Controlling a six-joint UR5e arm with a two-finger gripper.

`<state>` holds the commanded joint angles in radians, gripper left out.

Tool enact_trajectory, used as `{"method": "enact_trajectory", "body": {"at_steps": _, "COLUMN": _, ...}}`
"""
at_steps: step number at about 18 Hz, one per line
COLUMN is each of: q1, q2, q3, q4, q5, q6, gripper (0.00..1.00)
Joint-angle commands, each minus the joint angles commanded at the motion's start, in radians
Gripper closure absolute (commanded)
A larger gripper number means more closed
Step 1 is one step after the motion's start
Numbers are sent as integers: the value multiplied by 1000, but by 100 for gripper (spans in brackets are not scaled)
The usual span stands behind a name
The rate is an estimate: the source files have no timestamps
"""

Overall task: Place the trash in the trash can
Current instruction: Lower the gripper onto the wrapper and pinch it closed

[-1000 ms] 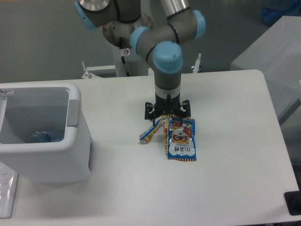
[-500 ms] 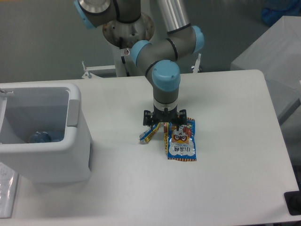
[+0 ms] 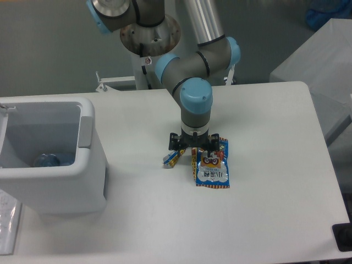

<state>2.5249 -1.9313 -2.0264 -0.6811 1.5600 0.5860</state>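
Reviewing progress: I find the bottle [image 3: 47, 160] already inside the trash can [image 3: 88, 181] at left. Two wrappers [image 3: 212, 169] remain mid-table. My gripper [image 3: 192, 147] sits low over them, spread; I cannot confirm any grasp.

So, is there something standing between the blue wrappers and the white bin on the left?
Nothing visible does. The snack wrappers lie under the gripper, and only bare table lies between them and the trash can, whose top is open.
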Motion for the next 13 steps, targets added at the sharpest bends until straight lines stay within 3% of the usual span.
{"method": "enact_trajectory", "body": {"at_steps": 13, "q1": 0, "q2": -49, "q3": 11, "q4": 32, "q5": 45, "q6": 9, "gripper": 5}}
